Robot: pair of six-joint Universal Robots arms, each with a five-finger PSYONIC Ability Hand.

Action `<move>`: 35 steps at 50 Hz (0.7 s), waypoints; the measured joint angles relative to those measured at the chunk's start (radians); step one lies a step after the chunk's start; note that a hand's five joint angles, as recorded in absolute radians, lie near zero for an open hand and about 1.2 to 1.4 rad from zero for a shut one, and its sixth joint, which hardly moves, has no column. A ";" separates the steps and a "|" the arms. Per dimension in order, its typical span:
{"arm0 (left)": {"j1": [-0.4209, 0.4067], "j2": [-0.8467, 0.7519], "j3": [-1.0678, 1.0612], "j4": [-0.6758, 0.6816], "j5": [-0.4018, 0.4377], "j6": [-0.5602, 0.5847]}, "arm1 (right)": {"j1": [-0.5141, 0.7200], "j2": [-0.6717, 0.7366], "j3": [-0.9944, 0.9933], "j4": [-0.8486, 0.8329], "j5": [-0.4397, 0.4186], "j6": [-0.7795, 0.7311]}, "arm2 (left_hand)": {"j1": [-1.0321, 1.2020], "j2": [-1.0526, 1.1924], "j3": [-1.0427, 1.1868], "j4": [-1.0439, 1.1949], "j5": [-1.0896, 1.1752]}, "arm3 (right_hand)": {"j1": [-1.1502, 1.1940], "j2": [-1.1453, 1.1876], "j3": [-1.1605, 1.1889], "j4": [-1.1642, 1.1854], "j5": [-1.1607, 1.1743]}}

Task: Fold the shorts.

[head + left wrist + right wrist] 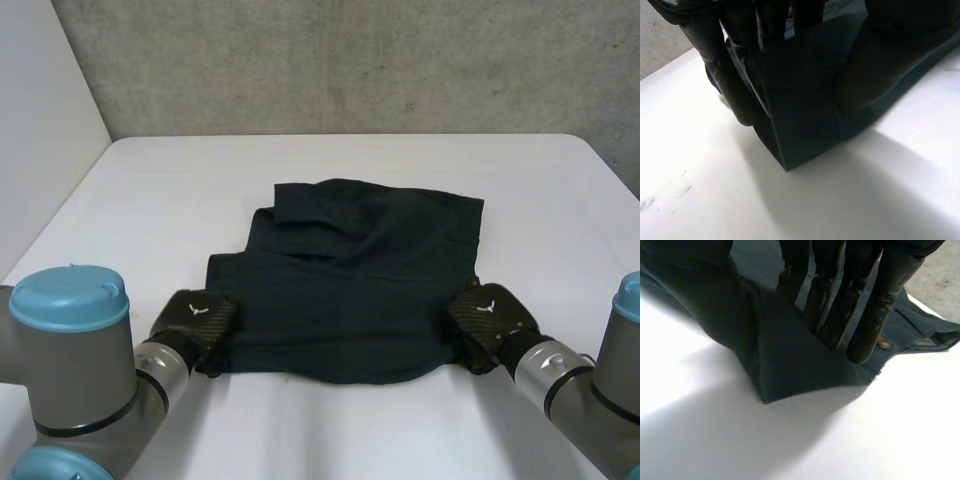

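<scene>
Centre of frame in the head view: dark shorts (350, 290) on the white table (140, 200), grey concrete wall (350, 60) behind.
- The near half of the shorts lies fairly flat. The far half is rumpled, with creases running toward the upper right and a flap folded over at upper left of the garment.
- Left hand (195, 322) is at the lower-left corner of the shorts and right hand (487, 320) at the lower-right corner. Both sit on the near edge, one at each end, with the arms coming in from the bottom corners of the frame.

Left wrist view: the left hand's fingers (735, 75) run down one face of the shorts corner (800, 120), with a dark bulk on the other face that reads as the thumb. The cloth is pinched between them, so the hand has a grip on the shorts. The corner tip points down toward the table beyond the fingertips, with a shadow under it. Can't tell if the tip touches the table.

Right wrist view: same picture, mirrored. The straight fingers (875, 315) lie along the cloth and the thumb (705, 295) is on the opposite side. The shorts corner (800, 370) is squeezed between them into a ridge, so the grip is narrow and holding the shorts. A hem edge of the shorts runs beside the fingertips. The corner tip is just over the table; contact unclear.
</scene>
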 measured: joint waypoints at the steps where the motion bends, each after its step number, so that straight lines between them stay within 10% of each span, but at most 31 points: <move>1: 0.000 0.000 0.000 0.000 0.000 0.000 | 0.000 0.000 0.000 0.000 0.000 0.000 | 0.000 0.000 0.000 0.000 0.000 | 0.000 0.000 0.000 0.000 0.000; 15: 0.017 0.175 0.013 -0.136 0.003 0.020 | -0.009 -0.136 -0.052 0.122 0.058 -0.029 | 0.000 0.041 0.038 0.055 0.012 | 0.044 0.029 0.035 0.036 0.032; 27: -0.037 0.347 -0.032 -0.529 0.037 0.073 | -0.045 -0.321 -0.133 0.806 0.038 -0.398 | 0.000 0.043 0.038 0.055 0.012 | 0.045 0.029 0.036 0.036 0.043; 35: -0.046 0.281 -0.019 -0.467 0.057 0.084 | -0.080 -0.302 -0.139 0.789 0.010 -0.446 | 0.000 0.044 0.038 0.055 0.012 | 0.045 0.029 0.050 0.037 0.056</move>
